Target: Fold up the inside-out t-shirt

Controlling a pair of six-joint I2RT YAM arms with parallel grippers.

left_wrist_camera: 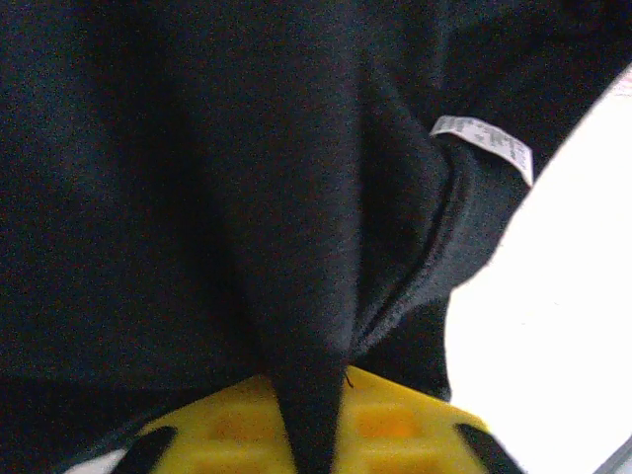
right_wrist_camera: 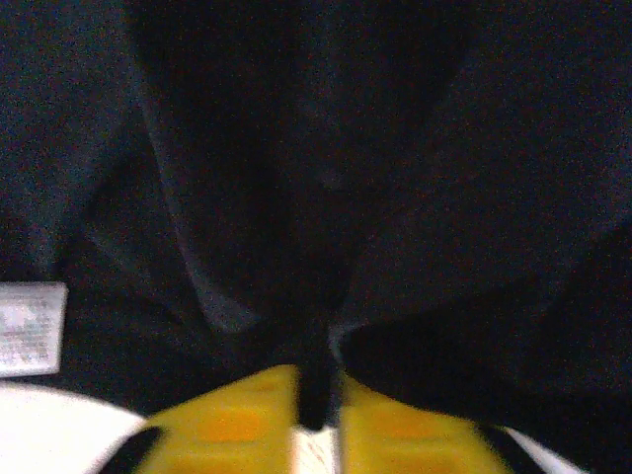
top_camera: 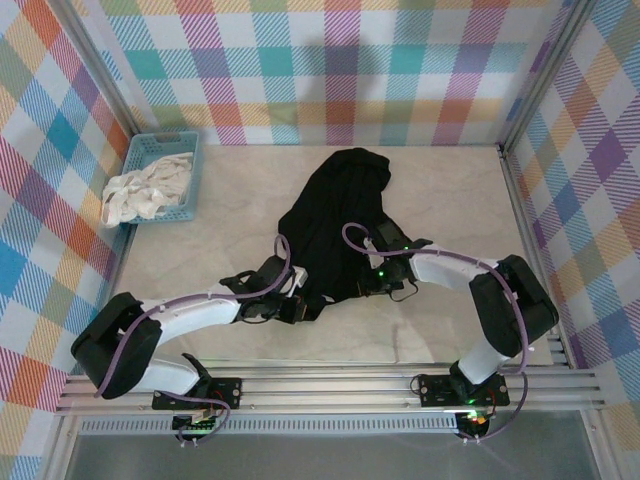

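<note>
Left jaws: the left gripper (left_wrist_camera: 314,434) is pinched tight on a fold of the black t-shirt (left_wrist_camera: 247,197).
Right jaws: the right gripper (right_wrist_camera: 314,405) is pinched tight on another fold of the same t-shirt.
Table: one pale table (top_camera: 450,210).
T-shirt: one, bunched in a heap mid-table, its near edge at the two grippers.
Basket: one blue basket (top_camera: 170,145), far left corner, well apart from the t-shirt.
White cloth: one (top_camera: 140,190), in the basket, spilling over its left side.
Tag: one small white tag (left_wrist_camera: 484,146) on the t-shirt, seen from the left wrist.
</note>
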